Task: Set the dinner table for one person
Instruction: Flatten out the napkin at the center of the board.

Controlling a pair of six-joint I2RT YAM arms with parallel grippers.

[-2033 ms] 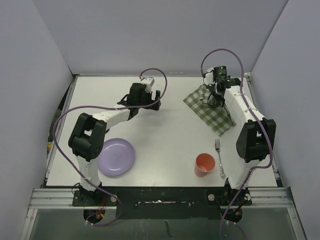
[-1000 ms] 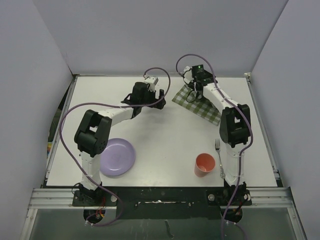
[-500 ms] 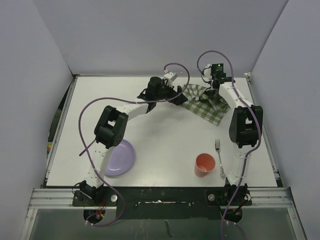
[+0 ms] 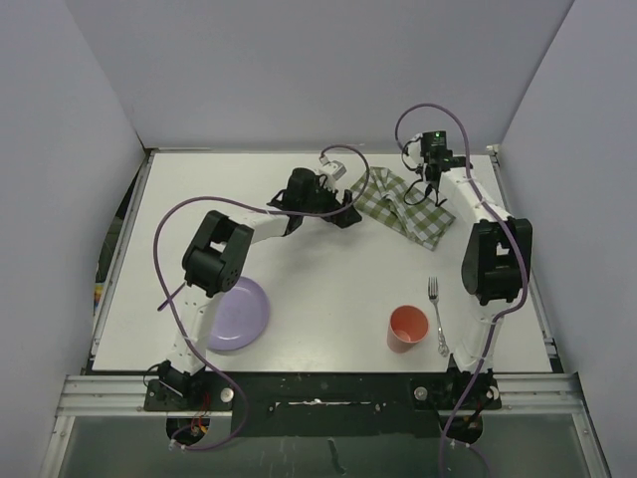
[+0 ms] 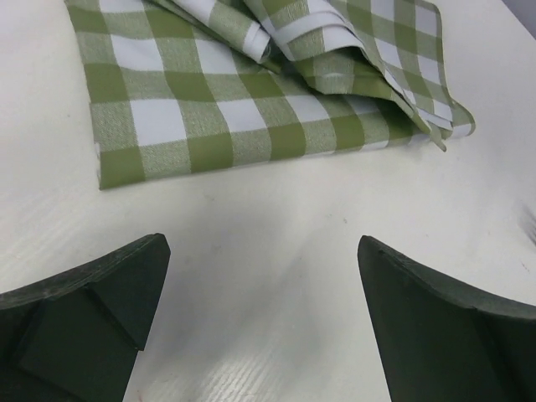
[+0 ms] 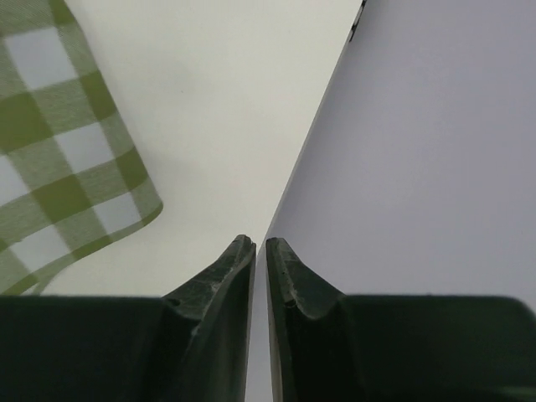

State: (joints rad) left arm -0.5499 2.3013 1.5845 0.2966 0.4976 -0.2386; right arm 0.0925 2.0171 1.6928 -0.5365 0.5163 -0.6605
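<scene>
left jaws spread low over dinner table, by checked cloth | right jaws almost pressed together above it

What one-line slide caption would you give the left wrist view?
Open left gripper faces a rumpled, folded green-and-white checked cloth lying on the white dinner table.

On the white tabletop, a rumpled green-and-white checked cloth is laid far right, a lilac plate near left, and an orange cup near right, with a fork just beside it.
</scene>
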